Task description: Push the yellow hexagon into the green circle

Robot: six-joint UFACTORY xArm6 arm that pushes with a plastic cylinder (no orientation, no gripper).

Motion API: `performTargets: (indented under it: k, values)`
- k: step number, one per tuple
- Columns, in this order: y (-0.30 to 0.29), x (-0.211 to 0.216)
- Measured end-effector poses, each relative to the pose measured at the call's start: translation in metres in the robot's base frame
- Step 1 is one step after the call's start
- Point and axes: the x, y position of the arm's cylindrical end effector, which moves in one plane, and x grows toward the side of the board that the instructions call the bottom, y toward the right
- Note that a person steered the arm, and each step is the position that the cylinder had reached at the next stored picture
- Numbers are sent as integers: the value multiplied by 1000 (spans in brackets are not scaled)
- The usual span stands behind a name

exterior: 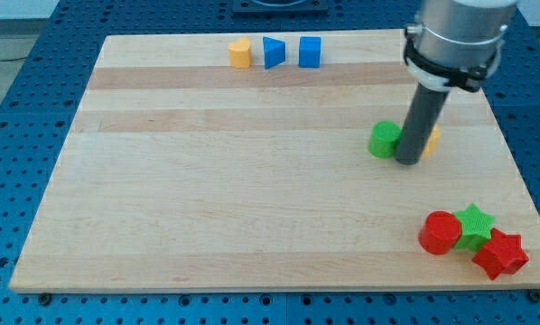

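Note:
The green circle [384, 140] lies at the view's right, in the upper half of the wooden board [252, 181]. The yellow hexagon [432, 137] is just to its right, mostly hidden behind my rod; only a sliver of its right edge shows. My tip [408, 162] rests on the board between the two blocks, touching or nearly touching the green circle's right side. I cannot tell whether the hexagon touches the circle.
A yellow block [240, 53] and two blue blocks [273, 51] [310, 52] stand in a row at the view's top. A red circle [440, 233], a green star [475, 225] and a red star [500, 255] cluster at the bottom right corner.

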Motion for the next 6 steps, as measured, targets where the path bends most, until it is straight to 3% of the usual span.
performTargets:
  k: [2, 3, 6]
  values:
    - [59, 12]
    - [72, -3]
    - [-52, -53]
